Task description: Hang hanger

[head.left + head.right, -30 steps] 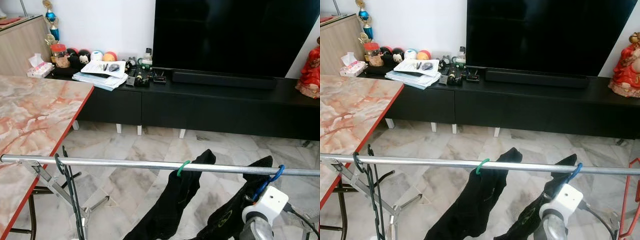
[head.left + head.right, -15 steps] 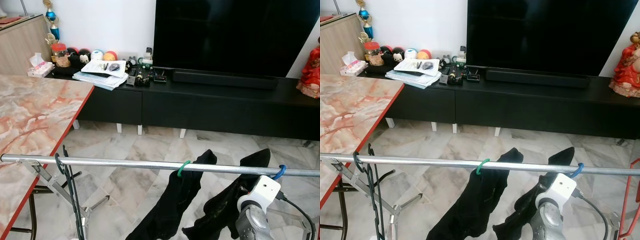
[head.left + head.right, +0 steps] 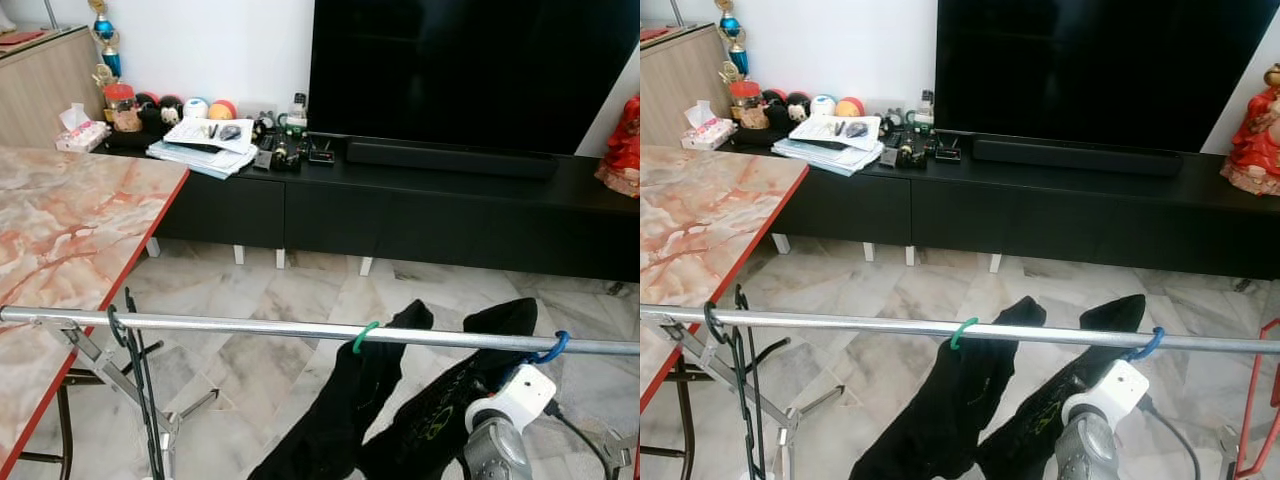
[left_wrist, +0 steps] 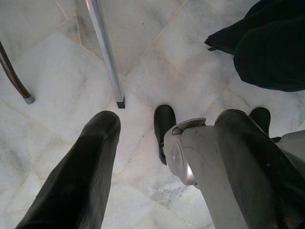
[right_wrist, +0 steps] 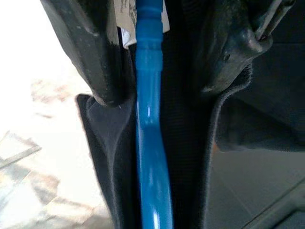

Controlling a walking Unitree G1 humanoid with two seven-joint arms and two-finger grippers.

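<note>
Right claw [image 5: 157,62] sits under the steel rail [image 3: 250,327], near its right end, fingers [image 5: 86,47] either side of the blue hanger [image 5: 150,143] stem w/ black fabric between; gap either side of the stem, so can't tell if clenched or just straddling. Blue hanger hook [image 3: 550,349] is over the rail just above the right wrist [image 3: 505,405], black garment [image 3: 440,410] hanging off it. Next along, left of the claw: green hanger [image 3: 366,337] w/ another black garment [image 3: 345,420], the two garments touching low down. Far left end of the rail: black hangers [image 3: 135,370], then marble table [image 3: 70,230] edge close by. Open marble floor [image 3: 290,300] beyond rail up to the TV cabinet [image 3: 420,210]. Left claw [image 4: 162,143] hangs over the floor, fingers spread, released, holding nothing, rack leg [image 4: 107,57] ahead of it
</note>
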